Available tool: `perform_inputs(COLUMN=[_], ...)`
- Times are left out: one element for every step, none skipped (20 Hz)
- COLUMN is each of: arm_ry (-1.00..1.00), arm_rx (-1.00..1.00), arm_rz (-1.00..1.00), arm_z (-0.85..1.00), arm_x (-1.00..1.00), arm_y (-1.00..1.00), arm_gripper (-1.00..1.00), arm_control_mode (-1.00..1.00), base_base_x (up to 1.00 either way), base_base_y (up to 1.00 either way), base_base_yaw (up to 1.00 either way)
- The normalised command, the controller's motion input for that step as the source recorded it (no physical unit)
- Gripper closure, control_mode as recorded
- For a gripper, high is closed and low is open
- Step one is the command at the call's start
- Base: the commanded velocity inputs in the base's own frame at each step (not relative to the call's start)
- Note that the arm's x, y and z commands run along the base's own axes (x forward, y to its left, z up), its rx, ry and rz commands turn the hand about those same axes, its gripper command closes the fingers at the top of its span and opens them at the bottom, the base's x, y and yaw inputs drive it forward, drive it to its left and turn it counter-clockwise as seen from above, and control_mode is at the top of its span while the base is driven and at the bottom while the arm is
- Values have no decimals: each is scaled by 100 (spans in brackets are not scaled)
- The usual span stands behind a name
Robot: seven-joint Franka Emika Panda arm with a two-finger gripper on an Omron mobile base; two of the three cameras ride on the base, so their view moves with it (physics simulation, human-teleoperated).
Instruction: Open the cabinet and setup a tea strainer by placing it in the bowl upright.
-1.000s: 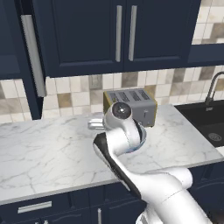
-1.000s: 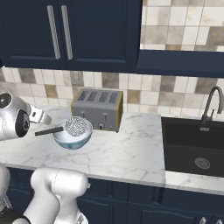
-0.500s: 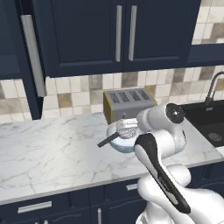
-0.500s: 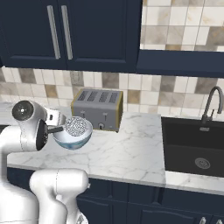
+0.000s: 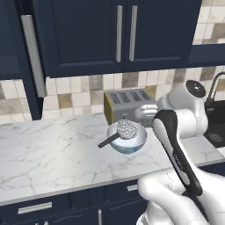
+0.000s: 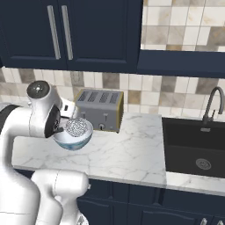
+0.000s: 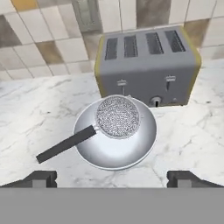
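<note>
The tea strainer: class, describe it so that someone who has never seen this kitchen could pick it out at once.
Find the grey four-slot toaster on the marble counter. Directly in front of it stands a pale glossy bowl. The tea strainer sits in that bowl: a round silver mesh basket whose long dark handle sticks out over the rim.

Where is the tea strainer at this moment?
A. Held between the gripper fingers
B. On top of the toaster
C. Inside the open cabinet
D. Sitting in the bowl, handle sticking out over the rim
D: the tea strainer rests in the bowl, its dark handle reaching past the rim, in front of the toaster.
</note>
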Motion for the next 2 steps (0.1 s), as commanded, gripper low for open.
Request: perform_inputs(arm_ry=[41,34], arm_rx=[-3,-3], arm_rz=[-39,-42], arm_z=[0,0], arm_x=[-24,-41], arm_y=[-41,-34], arm_gripper=[-100,-100], arm_control_mode=[-100,-100], base_base_x=[0,0], base_base_y=[0,0], base_base_yaw=[0,0])
